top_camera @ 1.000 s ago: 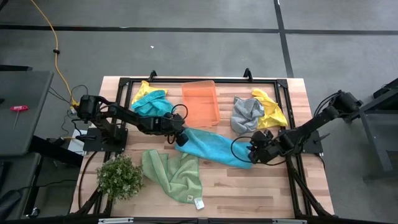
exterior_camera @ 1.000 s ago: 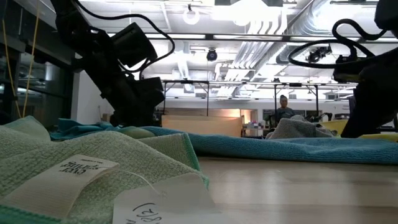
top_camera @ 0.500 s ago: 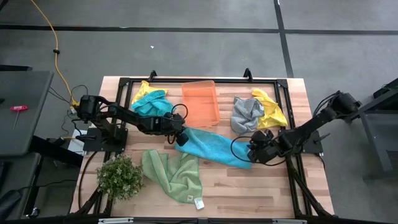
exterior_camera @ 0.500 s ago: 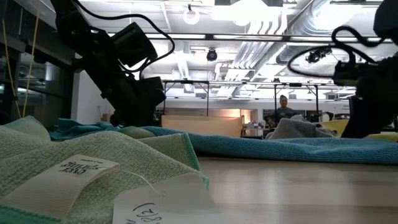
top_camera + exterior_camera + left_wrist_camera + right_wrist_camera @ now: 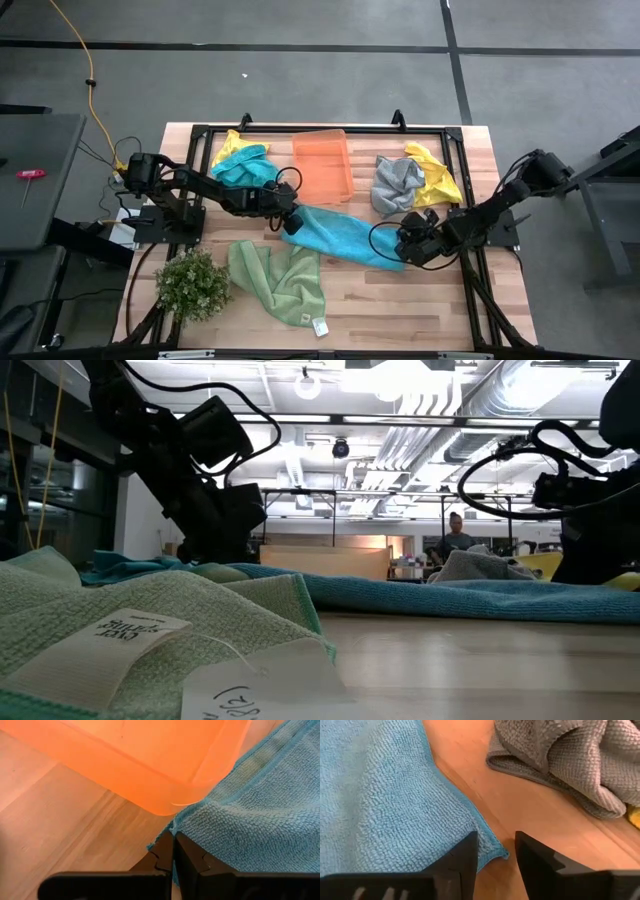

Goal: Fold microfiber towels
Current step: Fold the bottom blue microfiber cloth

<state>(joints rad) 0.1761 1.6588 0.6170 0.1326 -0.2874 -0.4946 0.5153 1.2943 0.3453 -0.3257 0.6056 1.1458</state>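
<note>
A teal-blue microfiber towel (image 5: pixel 340 238) lies spread across the middle of the table. My left gripper (image 5: pixel 291 224) is shut on its left corner, just in front of the orange bin. My right gripper (image 5: pixel 405 250) stands open at the towel's right corner (image 5: pixel 496 853). One finger (image 5: pixel 465 857) is over the cloth and the other (image 5: pixel 535 862) over bare wood. A light green towel (image 5: pixel 280 280) with a white tag (image 5: pixel 125 632) lies crumpled near the front edge. My left gripper pinches the blue towel's left corner (image 5: pixel 170 831) between its two fingers (image 5: pixel 192 860), coming slanting down from the table's left. The rest of the towel lies flat on the table beyond the fingers. My right gripper: I cannot tell whether its fingers touch the cloth.
The orange bin (image 5: pixel 322 165) stands at the back centre, with a grey towel (image 5: pixel 397 185) and a yellow one (image 5: pixel 437 175) to its right. Another teal towel (image 5: pixel 245 168) and a yellow one (image 5: pixel 230 145) lie at its left. A small plant (image 5: pixel 192 285) stands front left.
My right gripper has sunk toward the blue towel's right corner and edged a little toward the table's left. The towel lies as it did before.
</note>
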